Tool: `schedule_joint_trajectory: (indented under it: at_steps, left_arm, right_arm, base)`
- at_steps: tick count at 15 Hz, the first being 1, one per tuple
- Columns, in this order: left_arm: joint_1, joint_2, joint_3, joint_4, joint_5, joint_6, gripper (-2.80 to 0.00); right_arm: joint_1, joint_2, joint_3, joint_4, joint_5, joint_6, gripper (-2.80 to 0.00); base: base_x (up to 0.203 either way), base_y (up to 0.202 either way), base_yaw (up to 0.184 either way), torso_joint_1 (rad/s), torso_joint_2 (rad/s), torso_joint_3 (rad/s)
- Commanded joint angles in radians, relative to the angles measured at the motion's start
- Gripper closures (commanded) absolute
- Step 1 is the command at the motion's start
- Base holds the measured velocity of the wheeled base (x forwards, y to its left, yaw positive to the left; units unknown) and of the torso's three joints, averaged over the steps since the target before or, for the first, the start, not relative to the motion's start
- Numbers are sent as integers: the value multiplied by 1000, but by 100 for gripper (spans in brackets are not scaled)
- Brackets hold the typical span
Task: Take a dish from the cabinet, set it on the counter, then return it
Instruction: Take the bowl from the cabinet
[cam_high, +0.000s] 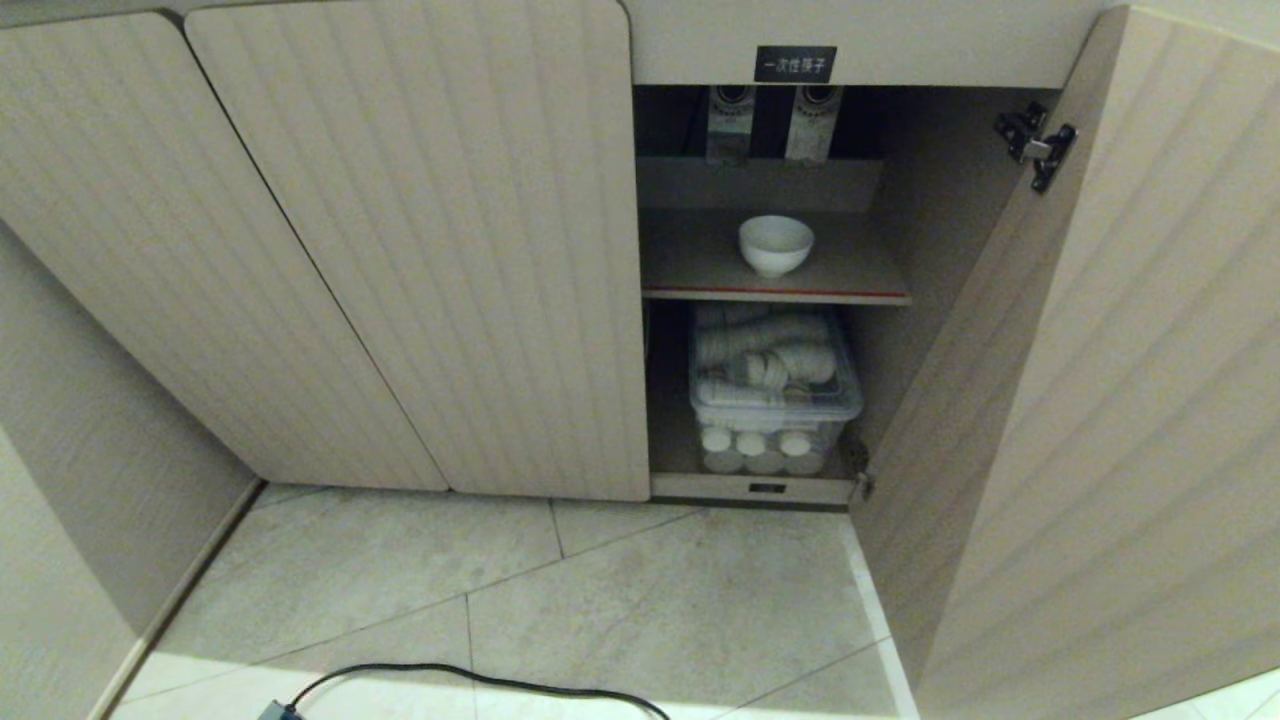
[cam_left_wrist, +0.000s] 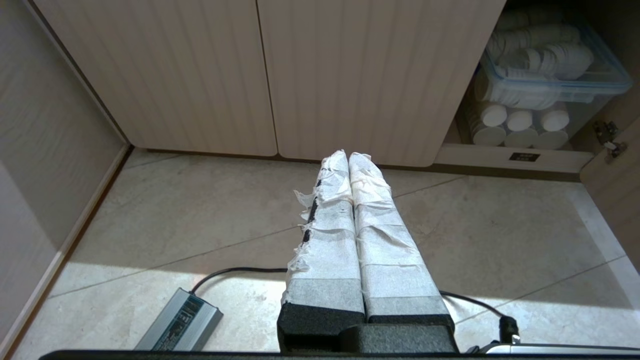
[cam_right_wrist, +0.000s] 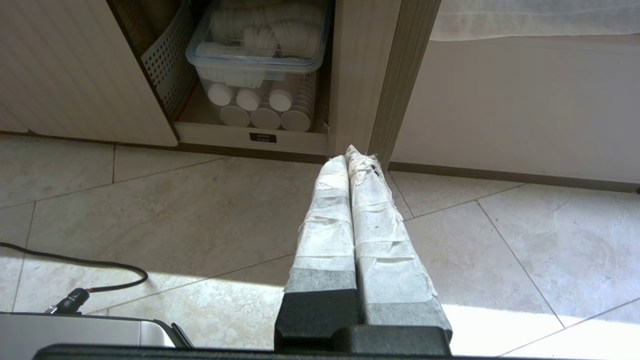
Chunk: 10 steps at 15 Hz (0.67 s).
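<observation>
The bowl (cam_high: 775, 244) sits upright on the red-edged shelf (cam_high: 700, 268) inside the cabinet (cam_high: 430, 250), whose right door (cam_high: 1120, 400) stands open. A black label (cam_high: 794, 64) is fixed above the opening. Below the shelf, a clear bin (cam_high: 775, 385) holds sleeves of small white cups. Neither arm shows in the head view. The left gripper (cam_left_wrist: 348, 156) hangs low over the tiled floor (cam_high: 620, 600) before the closed doors, its taped fingers (cam_left_wrist: 327, 235) pressed together on nothing. The right gripper (cam_right_wrist: 352, 154) hangs the same way near the open door's edge — fingers (cam_right_wrist: 380, 235) shut and empty. A black cable (cam_high: 480, 678) trails across the floor, and a grey power brick (cam_left_wrist: 180, 320) lies near the left gripper.
</observation>
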Motion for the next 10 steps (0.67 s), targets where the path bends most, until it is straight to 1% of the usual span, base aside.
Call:
schedule_joint_trajectory:
  at_steps: [1, 10]
  left_arm:
    - [0, 0, 0, 0, 1, -1, 0]
    - [0, 0, -1, 0, 1, -1, 0]
  right_arm:
    - [0, 1, 0, 0, 0, -1, 0]
    - [0, 1, 0, 0, 0, -1, 0]
  base:
    - [0, 0, 0, 0, 0, 0]
    - [0, 0, 0, 0, 0, 0]
